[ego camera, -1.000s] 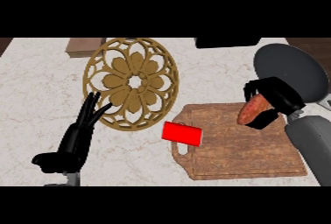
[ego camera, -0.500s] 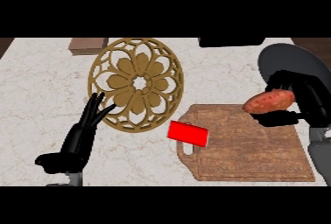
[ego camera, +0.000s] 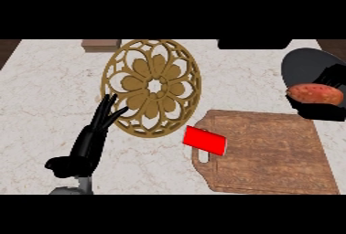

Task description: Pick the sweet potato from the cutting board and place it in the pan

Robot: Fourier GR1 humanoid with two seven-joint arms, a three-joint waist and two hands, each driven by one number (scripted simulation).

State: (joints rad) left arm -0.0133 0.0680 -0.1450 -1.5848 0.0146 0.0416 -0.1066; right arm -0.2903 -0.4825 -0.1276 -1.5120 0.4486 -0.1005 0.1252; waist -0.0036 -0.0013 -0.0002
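The reddish-brown sweet potato is held in my right hand at the view's right edge, over the near rim of the dark grey pan. Black fingers curl under and behind it. The wooden cutting board lies below and to the left, with no sweet potato on it. My left hand rests open at the lower left, fingers pointing up, beside the trivet.
A large golden openwork trivet lies at the counter's middle. A red block sits at the cutting board's left edge by its handle. A brown box and a dark object stand at the back edge.
My right hand has carried the sweet potato up and to the right, off the cutting board and toward the pan. The left hand has stayed in place.
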